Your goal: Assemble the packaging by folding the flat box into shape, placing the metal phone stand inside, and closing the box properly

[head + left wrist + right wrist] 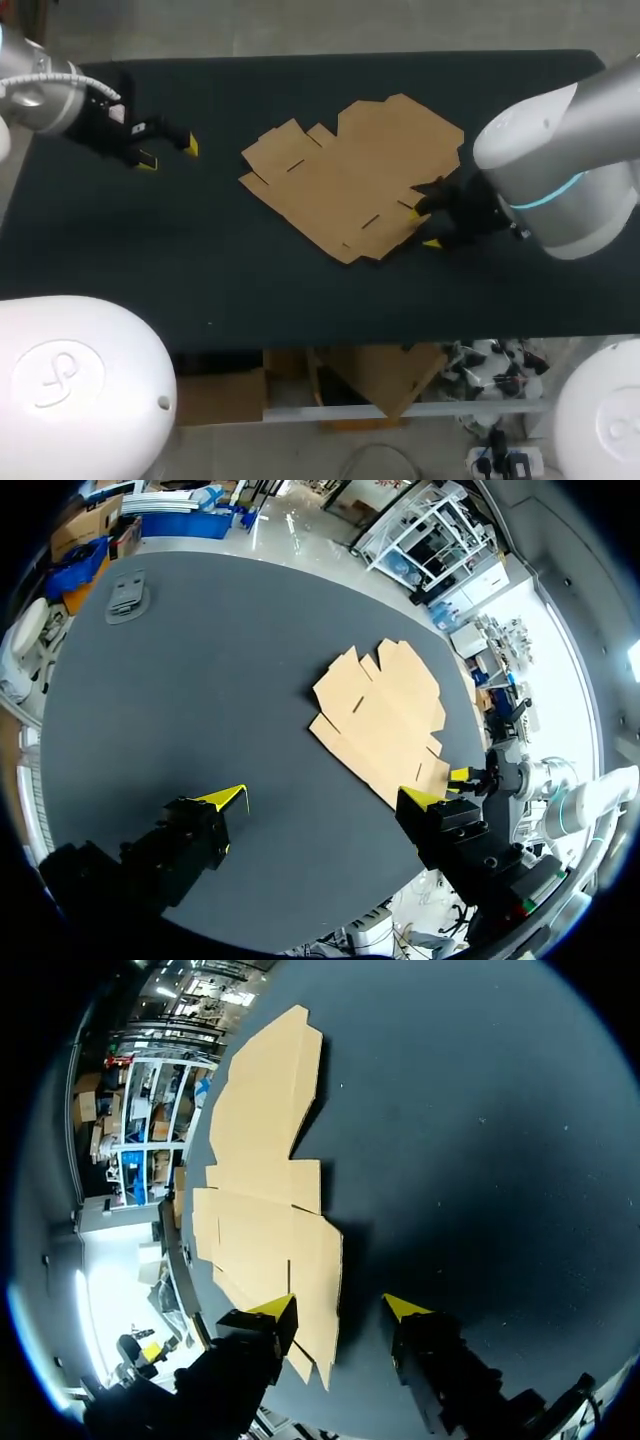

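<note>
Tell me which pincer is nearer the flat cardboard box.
Right. The right pincer is at the edge of the flat box, open; the left pincer is well apart, over the table beyond its opposite side.

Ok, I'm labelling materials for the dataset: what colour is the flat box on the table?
The flat box is plain tan cardboard, clearest in the head view.

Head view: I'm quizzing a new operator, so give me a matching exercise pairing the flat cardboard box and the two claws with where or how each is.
1. flat cardboard box
2. left claw
3. right claw

A. open, at the box's right edge
B. open over bare table, apart from the box
C. lying unfolded mid-table

Pairs: 1-C, 2-B, 3-A.
</note>
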`<state>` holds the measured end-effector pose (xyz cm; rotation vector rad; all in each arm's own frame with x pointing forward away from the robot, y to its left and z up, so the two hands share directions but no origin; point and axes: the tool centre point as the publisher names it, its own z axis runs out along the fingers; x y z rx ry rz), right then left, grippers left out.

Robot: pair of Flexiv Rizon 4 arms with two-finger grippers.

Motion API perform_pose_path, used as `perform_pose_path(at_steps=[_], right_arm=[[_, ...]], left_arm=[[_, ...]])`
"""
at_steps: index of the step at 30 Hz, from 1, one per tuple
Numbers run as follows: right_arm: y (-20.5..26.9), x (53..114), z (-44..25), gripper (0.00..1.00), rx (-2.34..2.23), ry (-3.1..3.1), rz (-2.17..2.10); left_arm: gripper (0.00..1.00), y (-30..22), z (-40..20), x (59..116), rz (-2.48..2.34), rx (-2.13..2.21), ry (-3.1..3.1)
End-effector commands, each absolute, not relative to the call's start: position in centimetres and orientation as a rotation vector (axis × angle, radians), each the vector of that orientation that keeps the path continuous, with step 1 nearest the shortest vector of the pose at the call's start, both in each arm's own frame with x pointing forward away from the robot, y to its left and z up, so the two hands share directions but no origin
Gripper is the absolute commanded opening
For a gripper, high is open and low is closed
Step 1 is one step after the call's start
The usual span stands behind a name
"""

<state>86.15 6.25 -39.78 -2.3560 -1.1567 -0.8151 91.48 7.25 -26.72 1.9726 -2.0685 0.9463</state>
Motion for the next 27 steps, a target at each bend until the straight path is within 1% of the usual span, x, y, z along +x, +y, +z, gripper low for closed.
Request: perform_pose_path(at_steps=[1,3,10,12,14,15,16,18,19,20,27], right_arm=[[6.5,86.5,-40.7,0.51,-2.351,-1.146,-0.834],[6.6,86.7,-41.0,0.49,-2.351,-1.137,-0.834],[6.9,87.2,-41.3,0.46,-2.352,-1.121,-0.852],[7.0,87.3,-41.2,0.42,-2.353,-1.115,-0.863],[7.0,87.5,-41.2,0.36,-2.354,-1.112,-0.867],[7.1,87.6,-41.2,0.31,-2.352,-1.106,-0.873],[7.1,87.6,-41.2,0.3,-2.352,-1.105,-0.874],[7.2,87.7,-41.2,0.18,-2.35,-1.102,-0.883],[7.3,87.8,-41.1,0.06,-2.349,-1.101,-0.888],[7.4,87.8,-41.1,0.0,-2.346,-1.103,-0.892],[7.5,87.4,-40.6,0.0,-2.281,-1.146,-0.913]], left_arm=[[1.0,7.5,-26.7,91.2,0.947,1.976,-2.071],[1.0,7.6,-26.8,91.2,0.947,1.977,-2.072],[1.0,7.8,-26.9,91.1,0.951,1.979,-2.074],[1.0,7.9,-26.9,91.1,0.952,1.98,-2.072],[1.0,8.0,-26.9,91.1,0.952,1.98,-2.07],[1.0,8.0,-26.9,91.1,0.952,1.98,-2.07],[1.0,8.0,-26.9,91.1,0.952,1.979,-2.07],[1.0,8.0,-26.9,91.2,0.951,1.979,-2.07],[1.0,8.0,-26.9,91.2,0.949,1.978,-2.07],[1.0,8.0,-27.0,91.2,0.948,1.979,-2.069],[1.0,8.1,-27.1,91.3,0.937,1.985,-2.062]])
